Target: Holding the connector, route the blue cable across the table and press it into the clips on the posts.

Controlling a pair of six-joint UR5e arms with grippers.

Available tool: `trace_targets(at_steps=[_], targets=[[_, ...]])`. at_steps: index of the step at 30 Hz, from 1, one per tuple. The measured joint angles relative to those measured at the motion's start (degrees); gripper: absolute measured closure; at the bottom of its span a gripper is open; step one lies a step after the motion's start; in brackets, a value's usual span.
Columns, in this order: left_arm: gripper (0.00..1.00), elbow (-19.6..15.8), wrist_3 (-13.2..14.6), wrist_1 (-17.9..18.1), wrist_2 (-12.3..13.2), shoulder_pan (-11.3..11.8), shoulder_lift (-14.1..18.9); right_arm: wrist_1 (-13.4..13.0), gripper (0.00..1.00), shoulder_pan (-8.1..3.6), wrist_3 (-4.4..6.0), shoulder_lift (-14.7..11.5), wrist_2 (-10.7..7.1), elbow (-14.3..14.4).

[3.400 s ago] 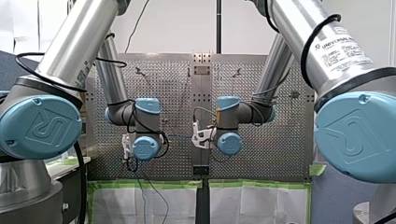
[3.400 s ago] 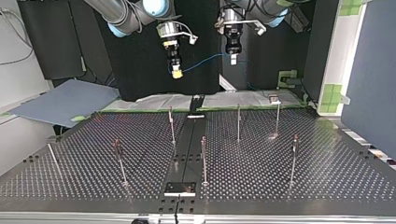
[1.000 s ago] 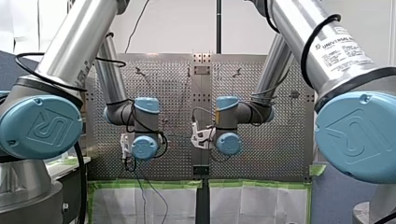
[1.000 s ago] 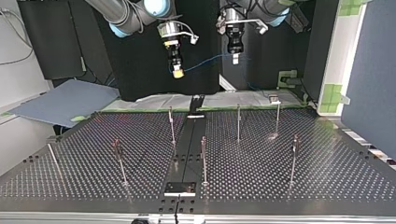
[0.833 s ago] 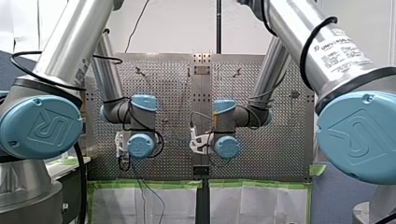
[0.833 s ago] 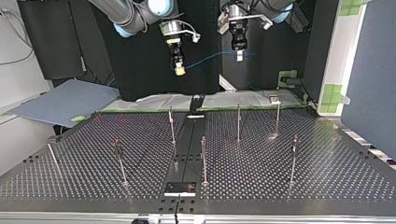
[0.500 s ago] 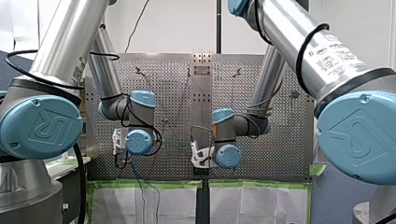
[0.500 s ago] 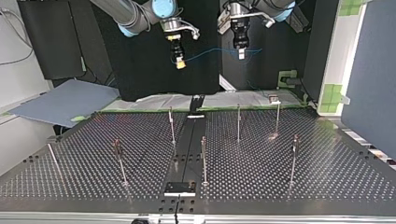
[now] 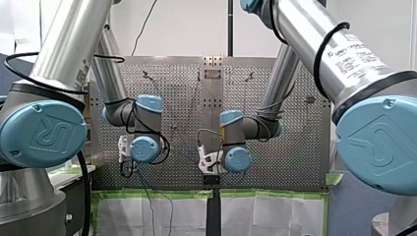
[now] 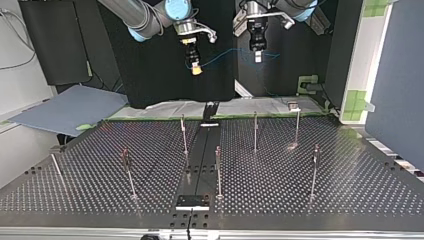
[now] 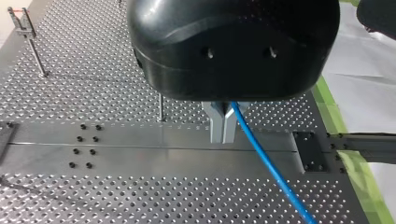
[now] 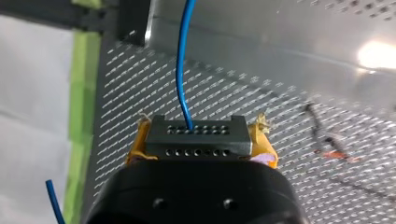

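My right tool (image 12: 199,142) is clenched on the connector (image 12: 198,135), a grey block with rows of small holes, held between two yellow pads (image 12: 138,142). The blue cable (image 12: 183,65) leaves the middle of the block's upper row and runs straight ahead of the tool over the bench (image 12: 261,79).

My left tool (image 11: 223,125) has its two metal fingers (image 11: 217,123) pinched together on the same cable (image 11: 268,163). From the fingers the cable slants down and away over the bare middle strip of the bench (image 11: 93,93). A thin post (image 11: 160,107) stands just behind the fingers, and another post, with a clip (image 11: 18,21) on top, stands well apart at the far edge. Green tape (image 11: 331,112) lines the bench's end.

In the top view both tools hang in the air beyond the far edge of the bench (image 10: 300,200), my right tool (image 10: 196,67) at the view's left and my left tool (image 10: 258,56) near it at the right. The cable (image 10: 225,52) spans the gap between them in a shallow curve, well above the posts (image 10: 255,131) and touching none of them.
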Motion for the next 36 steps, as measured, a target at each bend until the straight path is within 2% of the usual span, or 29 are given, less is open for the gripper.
trace_targets(at_steps=[3, 8, 11, 15, 23, 29, 36], targets=[[1.00, 0.25, -0.09, -1.13, 0.18, 0.47, 1.41, 1.35, 1.00, 0.38, 1.00, -1.33, -0.65, -0.89], [1.00, 1.51, 0.11, -3.50, -0.35, 1.54, 3.87, 3.64, 1.00, 0.10, 3.12, -3.63, -2.69, -2.23], [1.00, 2.25, 0.19, -5.09, -1.31, 2.13, 5.48, 4.97, 1.00, 0.00, 3.82, -4.95, -3.99, -3.39], [1.00, 2.83, 0.22, -7.24, -2.20, 2.94, 7.62, 6.82, 1.00, -0.17, 4.06, -6.80, -5.83, -5.18], [1.00, 3.76, 0.13, -11.55, -2.42, 4.30, 11.96, 10.93, 1.00, -0.36, 4.11, -10.92, -9.41, -9.26], [1.00, 5.09, -0.15, -14.52, -2.45, 4.99, 14.91, 13.47, 1.00, -0.20, 4.11, -13.85, -10.21, -11.40], [1.00, 7.89, -0.66, -18.24, -2.51, 6.67, 18.76, 14.86, 1.00, 0.53, 3.82, -17.22, -10.43, -14.01]])
